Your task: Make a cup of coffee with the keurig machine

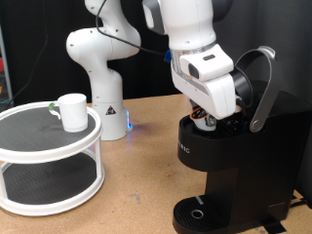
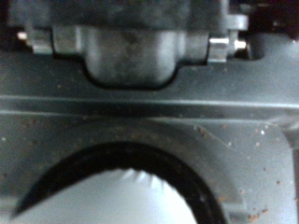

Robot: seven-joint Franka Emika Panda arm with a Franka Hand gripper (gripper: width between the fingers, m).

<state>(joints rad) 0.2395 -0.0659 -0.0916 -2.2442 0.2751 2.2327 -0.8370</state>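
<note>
The keurig machine [image 1: 234, 166] stands at the exterior view's right, black and boxy, with its silver-grey handle band [image 1: 261, 88] lifted and the lid open. My gripper [image 1: 205, 119] reaches down into the open top chamber, and a fingertip shows above the machine's rim. The wrist view is blurred and very close. It shows the dark round pod opening [image 2: 192, 163] with something white and ridged [image 2: 121, 194] inside. The cup [image 1: 71, 110], a small white mug, stands upright on a round white stand at the left, far from the gripper. The drip tray [image 1: 198, 213] holds nothing.
The white two-tier round stand [image 1: 29, 136] takes up the exterior view's left. The arm's white base [image 1: 102, 93] stands behind it, with a blue light on the wooden table [image 1: 136, 185] beside it. Dark curtains hang at the back.
</note>
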